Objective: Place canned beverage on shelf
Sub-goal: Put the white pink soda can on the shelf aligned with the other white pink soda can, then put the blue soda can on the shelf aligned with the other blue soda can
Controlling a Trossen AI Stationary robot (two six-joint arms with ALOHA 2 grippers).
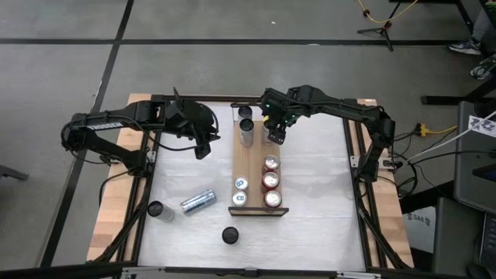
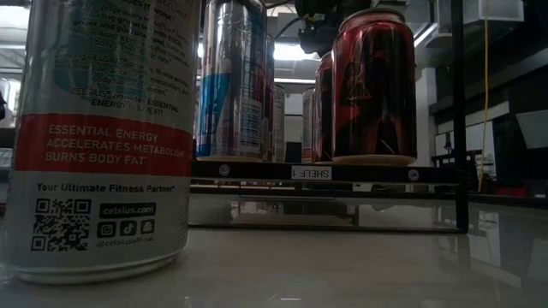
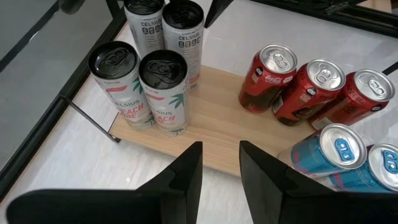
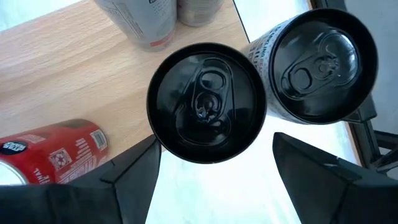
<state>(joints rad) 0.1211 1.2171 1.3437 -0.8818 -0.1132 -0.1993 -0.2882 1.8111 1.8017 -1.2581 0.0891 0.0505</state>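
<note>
The right tool [image 1: 276, 136] is hovering just above centre of the high view, its fingers spread wide around a black-topped can [image 4: 207, 102] on the shelf [image 1: 258, 169], seemingly releasing it rather than gripping, though contact is hard to judge. Next it needs lifting straight clear. The left tool [image 1: 203, 147], narrowly parted and empty, is waiting left of the shelf.
</note>
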